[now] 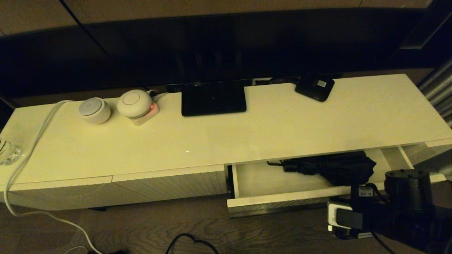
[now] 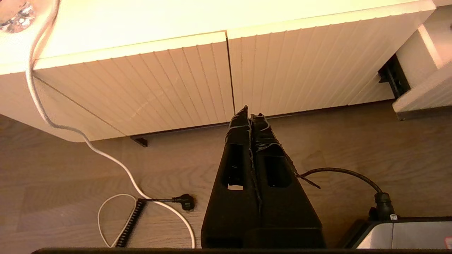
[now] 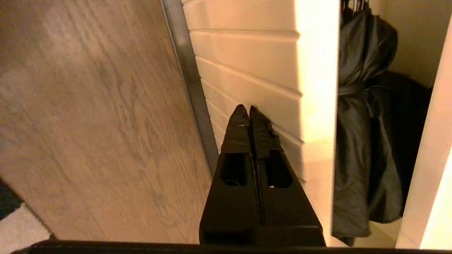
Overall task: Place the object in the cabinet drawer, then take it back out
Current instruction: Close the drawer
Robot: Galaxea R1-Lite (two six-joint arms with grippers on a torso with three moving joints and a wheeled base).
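Observation:
The cabinet drawer stands pulled open at the right of the low cream cabinet. The black folding umbrella lies inside it, handle pointing left, baggy fabric to the right. My right arm hangs in front of the drawer's right end. In the right wrist view my right gripper is shut and empty, its tips close to the ribbed drawer front, with the umbrella beyond the drawer's rim. My left gripper is shut and empty, low over the floor before the closed ribbed panels.
On the cabinet top sit a flat black stand, a small black box with a white label, two round white devices and a glass piece. A white cable drops to the floor, where a black plug lies.

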